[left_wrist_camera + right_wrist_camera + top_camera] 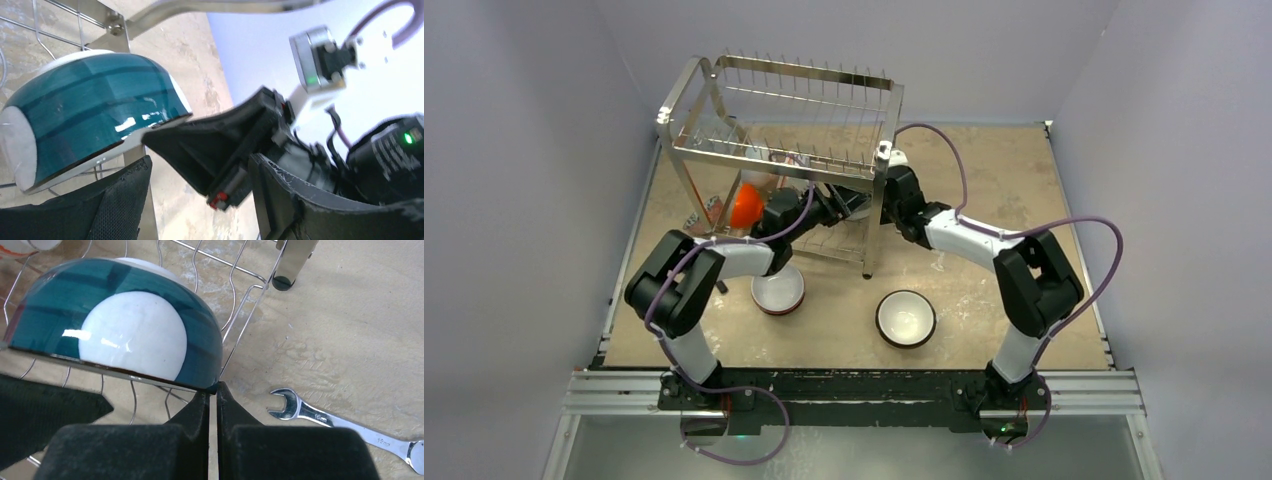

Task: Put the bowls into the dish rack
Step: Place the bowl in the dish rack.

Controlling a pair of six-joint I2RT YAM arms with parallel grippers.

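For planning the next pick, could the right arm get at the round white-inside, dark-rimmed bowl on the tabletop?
Probably yes: the bowl lies uncovered on that arm's side, clear of the metal wire dish rack.

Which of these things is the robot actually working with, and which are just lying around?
Belongs to the job: dish rack; teal bowl and orange bowl in it; left unloaded bowl; right unloaded bowl.
Just lying about: combination wrench beside the rack's leg.

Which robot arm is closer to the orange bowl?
Left. The left arm has its wrist right beside the orange bowl inside the dish rack. The right arm reaches in from the rack's opposite end, clearly farther away.
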